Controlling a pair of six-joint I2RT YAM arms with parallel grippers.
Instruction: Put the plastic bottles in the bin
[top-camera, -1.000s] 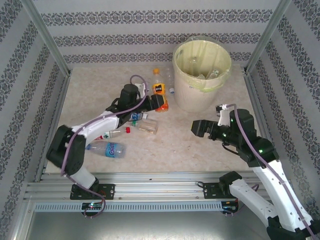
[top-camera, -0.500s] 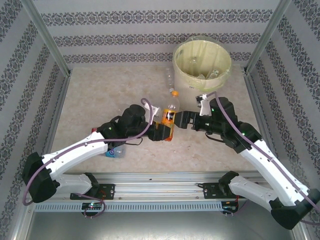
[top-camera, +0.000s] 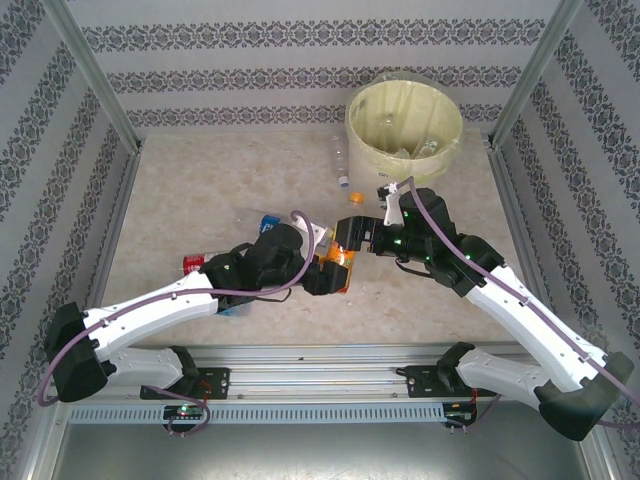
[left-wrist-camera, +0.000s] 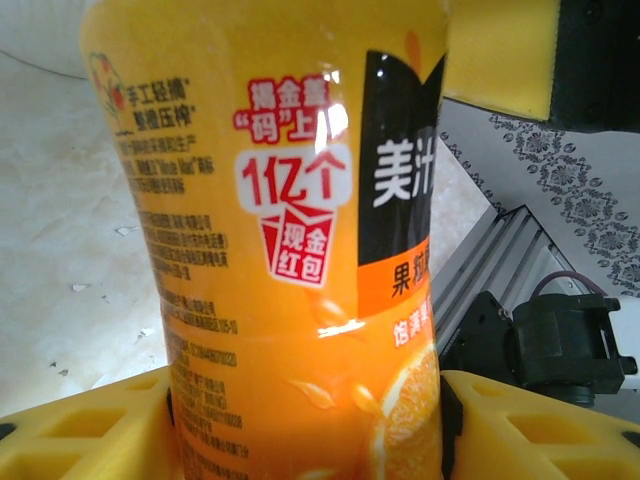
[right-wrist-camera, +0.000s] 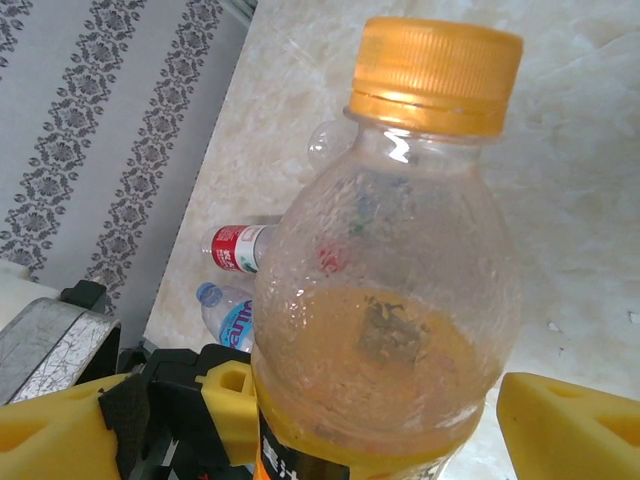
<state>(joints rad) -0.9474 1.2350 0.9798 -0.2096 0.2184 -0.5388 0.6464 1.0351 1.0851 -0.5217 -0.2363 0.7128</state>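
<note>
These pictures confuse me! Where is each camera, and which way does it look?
Top: high behind the arms, looking down on table, bin; both arms show.
Left wrist: on left arm, facing the orange bottle; left gripper below.
Right wrist: on right arm, facing its neck; right gripper below.
All share that bottle.

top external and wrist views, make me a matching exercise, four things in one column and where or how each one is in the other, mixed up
Things:
1. left gripper
2. right gripper
3. bin
4. red-label bottle

Places or states:
a. lying on the table
b. open, straddling the orange juice bottle at its shoulder
c. standing at the table's far right corner
d. shut on the orange juice bottle's labelled body

Pairs: 1-d, 2-b, 3-c, 4-a
</note>
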